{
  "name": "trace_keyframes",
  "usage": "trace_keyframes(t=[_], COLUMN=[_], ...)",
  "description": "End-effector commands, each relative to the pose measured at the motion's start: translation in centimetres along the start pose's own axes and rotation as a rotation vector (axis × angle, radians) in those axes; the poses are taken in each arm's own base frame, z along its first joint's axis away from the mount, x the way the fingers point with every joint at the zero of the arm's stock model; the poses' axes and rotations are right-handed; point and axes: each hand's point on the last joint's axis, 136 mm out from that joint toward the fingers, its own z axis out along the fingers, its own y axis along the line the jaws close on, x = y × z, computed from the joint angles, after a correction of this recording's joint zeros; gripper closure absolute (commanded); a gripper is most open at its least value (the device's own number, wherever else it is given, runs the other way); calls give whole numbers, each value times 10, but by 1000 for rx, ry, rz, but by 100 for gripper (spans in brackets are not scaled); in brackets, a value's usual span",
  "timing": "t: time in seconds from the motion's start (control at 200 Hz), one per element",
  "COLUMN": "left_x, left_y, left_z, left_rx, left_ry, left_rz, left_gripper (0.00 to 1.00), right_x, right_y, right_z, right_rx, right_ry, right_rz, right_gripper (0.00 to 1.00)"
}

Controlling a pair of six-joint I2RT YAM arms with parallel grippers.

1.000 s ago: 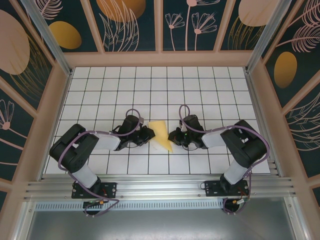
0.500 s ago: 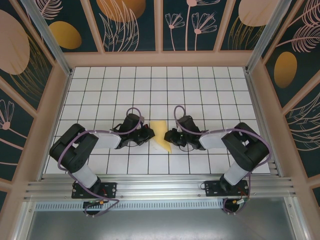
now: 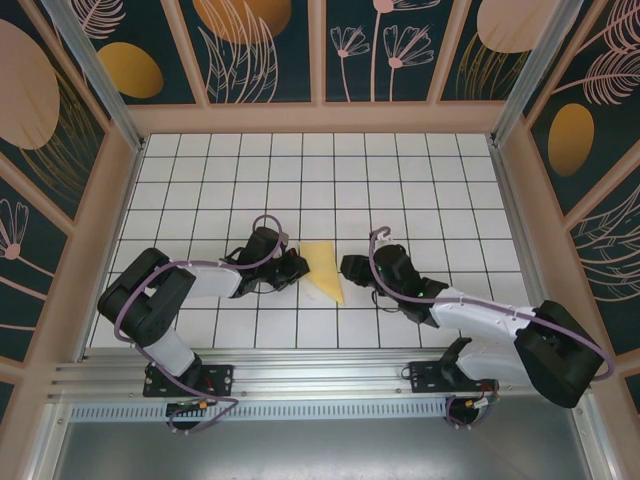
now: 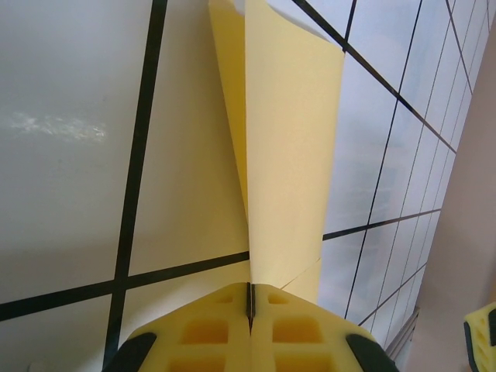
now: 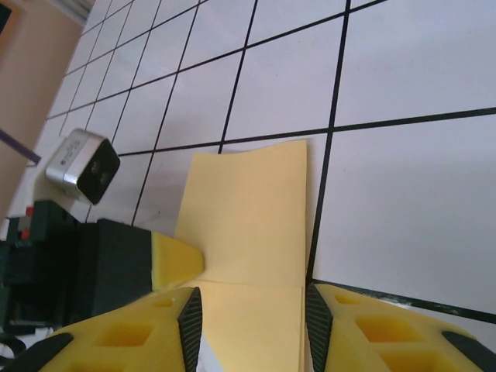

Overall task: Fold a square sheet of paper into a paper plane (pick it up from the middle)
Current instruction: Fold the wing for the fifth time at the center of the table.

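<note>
The square sheet is folded into a pointed yellow paper plane (image 3: 323, 268) lying on the white grid table, tip toward the near edge. My left gripper (image 3: 299, 269) is shut on the plane's left edge. In the left wrist view the plane (image 4: 288, 155) rises from the closed left gripper (image 4: 249, 298), one flap standing up along the centre crease. My right gripper (image 3: 349, 267) stands open at the plane's right side. In the right wrist view the plane (image 5: 248, 217) lies under the right gripper (image 5: 252, 325), with its fingers (image 5: 190, 314) apart on either side.
The tiled table (image 3: 220, 180) is boxed in by tan-framed patterned walls (image 3: 90, 220), with an aluminium rail (image 3: 320, 375) along the front. The left arm's wrist camera (image 5: 81, 164) and yellow fingertip (image 5: 174, 260) sit close to my right fingers.
The right arm has swung its elbow down and out to the lower right, and its gripper has eased slightly right of the paper. The left gripper and the paper have stayed put.
</note>
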Motion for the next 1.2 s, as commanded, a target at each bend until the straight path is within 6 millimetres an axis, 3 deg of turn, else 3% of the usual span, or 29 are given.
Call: trace_keyframes(t=[0.0,0.235,0.435,0.565,0.686,0.861,1.046,1.191], left_x=[-1,1,0,-1,0,0,1,1], left_y=[-12,-11,-13,-13,-13,-15,-15,-16], left_z=[-3,-3,-5,-4,-3,-3,-3,-3], left_rx=[21,19,22,7,9,11,9,10], left_ry=[-1,5,3,7,14,17,24,26], left_rz=[17,19,15,23,19,25,28,32], left_gripper=[100,100,100,100,100,100,100,100], right_x=[-5,27,52,73,82,81,74,84], right_y=[7,23,12,29,35,26,25,16], right_z=[-6,9,14,12,23,43,49,54], right_rx=[4,31,97,-18,-6,112,154,169], right_ry=[-65,21,50,37,69,65,29,64], right_rz=[-205,-513,-643,-764,-874,-979,-1027,-1064], right_gripper=[56,57,58,58,59,59,62,68])
